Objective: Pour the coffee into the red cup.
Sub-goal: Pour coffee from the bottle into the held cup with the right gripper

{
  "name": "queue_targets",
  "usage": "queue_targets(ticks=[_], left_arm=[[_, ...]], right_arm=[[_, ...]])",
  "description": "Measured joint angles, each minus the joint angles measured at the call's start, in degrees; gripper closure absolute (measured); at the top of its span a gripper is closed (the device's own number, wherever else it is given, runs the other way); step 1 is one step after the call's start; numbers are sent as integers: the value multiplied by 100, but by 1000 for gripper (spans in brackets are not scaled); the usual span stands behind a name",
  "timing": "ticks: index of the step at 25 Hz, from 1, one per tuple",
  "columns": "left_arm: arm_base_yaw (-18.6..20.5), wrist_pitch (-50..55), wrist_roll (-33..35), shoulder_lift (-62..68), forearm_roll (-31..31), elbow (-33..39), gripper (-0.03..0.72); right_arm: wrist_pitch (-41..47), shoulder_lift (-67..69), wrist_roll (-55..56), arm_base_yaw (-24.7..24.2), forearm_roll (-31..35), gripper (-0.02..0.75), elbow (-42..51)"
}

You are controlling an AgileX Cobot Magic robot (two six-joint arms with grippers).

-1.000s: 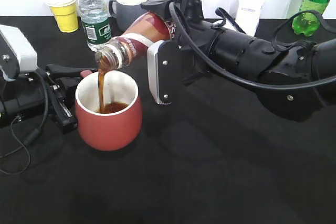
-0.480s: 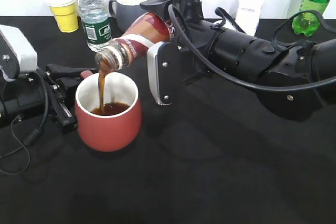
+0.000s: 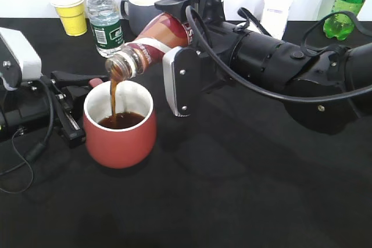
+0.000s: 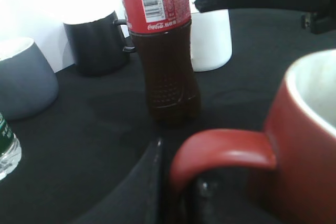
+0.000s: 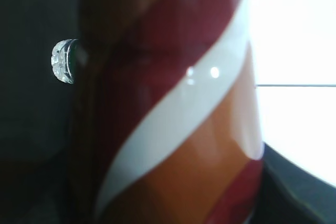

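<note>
Brown coffee into red cup

The red cup looks like matt ceramic outside, with a smooth white glazed lining. The coffee bottle is clear plastic wrapped in a glossy label of red, white and orange bands. At the cup's three o'clock, the right gripper shows a pale satin metal plate on black matt plastic housing. The table is dull black, cloth-like.
</note>
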Motion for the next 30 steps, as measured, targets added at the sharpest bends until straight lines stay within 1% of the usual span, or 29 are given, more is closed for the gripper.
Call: queue_targets(ticks=[30], left_arm=[[0, 5, 17, 0, 0, 0, 604]], right_arm=[[-135, 0, -176, 0, 0, 209, 0]])
